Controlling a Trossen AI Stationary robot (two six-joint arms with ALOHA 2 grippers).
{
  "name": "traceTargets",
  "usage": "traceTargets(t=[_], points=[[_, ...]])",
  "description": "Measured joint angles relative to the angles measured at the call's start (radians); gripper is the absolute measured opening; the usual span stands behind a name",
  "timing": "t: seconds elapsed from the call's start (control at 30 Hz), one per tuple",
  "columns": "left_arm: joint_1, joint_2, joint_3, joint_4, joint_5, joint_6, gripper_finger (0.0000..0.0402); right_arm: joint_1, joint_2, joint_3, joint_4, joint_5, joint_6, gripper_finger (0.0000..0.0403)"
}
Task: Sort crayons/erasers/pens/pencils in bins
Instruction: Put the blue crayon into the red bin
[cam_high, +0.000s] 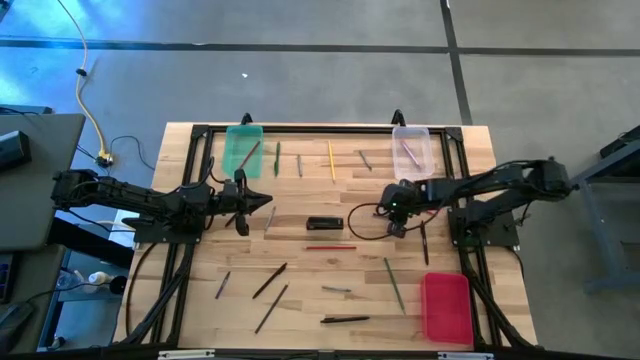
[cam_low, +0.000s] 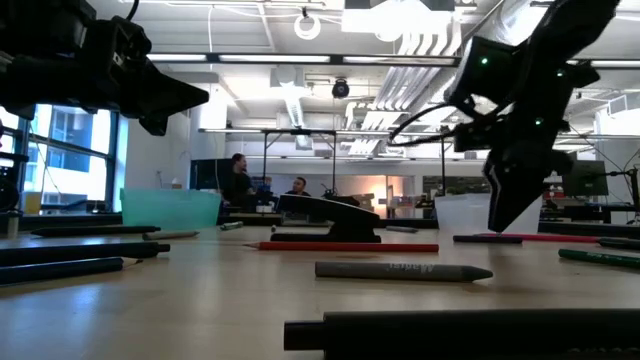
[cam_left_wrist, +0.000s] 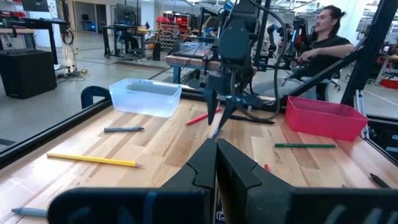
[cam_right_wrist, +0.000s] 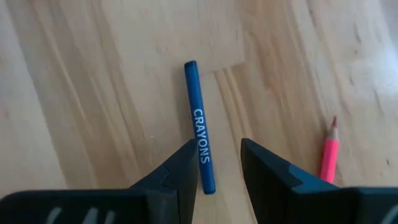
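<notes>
Right gripper (cam_right_wrist: 214, 163) hangs over the pale wooden surface (cam_high: 300, 280) just beside the small black rectangular block (cam_high: 324, 223), fingers apart and straddling a slim blue stick printed CRAYONS (cam_right_wrist: 199, 126), with a pink-red pencil tip (cam_right_wrist: 329, 151) close beside; nothing held yet. To do it well: drop straight down, keep the crayon centred between the fingers, close near its middle, stay clear of the pencil, then carry toward the clear rectangular plastic bin (cam_high: 412, 150) beyond the block. Left gripper (cam_high: 243, 203) waits on the block's other side, fingers together, empty.
</notes>
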Motion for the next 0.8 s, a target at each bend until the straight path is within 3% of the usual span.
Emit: traceTargets(t=[0.4, 0.8], points=[[0.0, 0.0, 0.0, -0.001, 0.001, 0.0, 0.0, -0.028, 0.177, 0.107, -0.079, -0.047, -0.04, 0.0111], [0.0, 0.0, 0.0, -0.002, 0.003, 0.0, 0.0, -0.052, 0.189, 0.123, -0.099, -0.109, -0.054, 0.0022]])
